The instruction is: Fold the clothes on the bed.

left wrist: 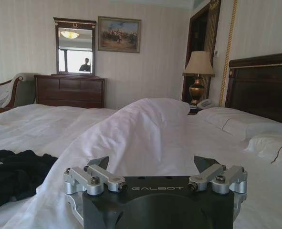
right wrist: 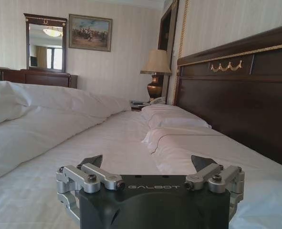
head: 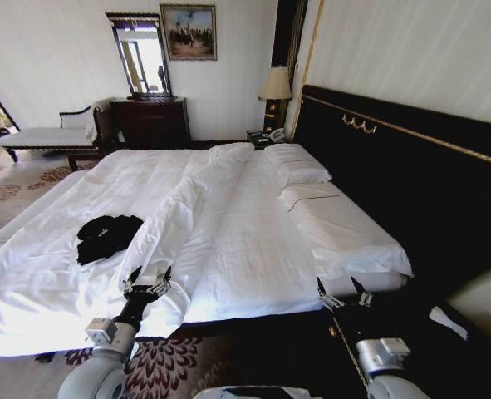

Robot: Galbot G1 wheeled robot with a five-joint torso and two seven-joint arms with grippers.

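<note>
Starting at our left, the black T-shirt (head: 106, 235) lies crumpled in a heap on the white sheet of the bed (head: 253, 241), toward the left half of the mattress and well short of the pillows (head: 299, 166); from the left wrist it shows as a dark bundle low beside a raised ridge of duvet (left wrist: 141, 129). It is not spread flat and no fold has been made, so we judge the task is at its very start, with the approach to the garment in hand. Our left gripper (head: 148, 281) hovers over the near edge of the bed, just to the right of the shirt and apart from it, its fingers (left wrist: 99, 164) spread wide and holding nothing. The duvet ridge runs up the middle of the bed between the shirt and the pillow side. Farther right, our right gripper (head: 345, 294) waits at the near right corner of the mattress, close to the dark headboard (head: 411, 183), fingers (right wrist: 203, 163) likewise wide and empty. The next move, we think, calls for carrying the left gripper over to the shirt and closing on an edge so it can be pulled out flat.
</note>
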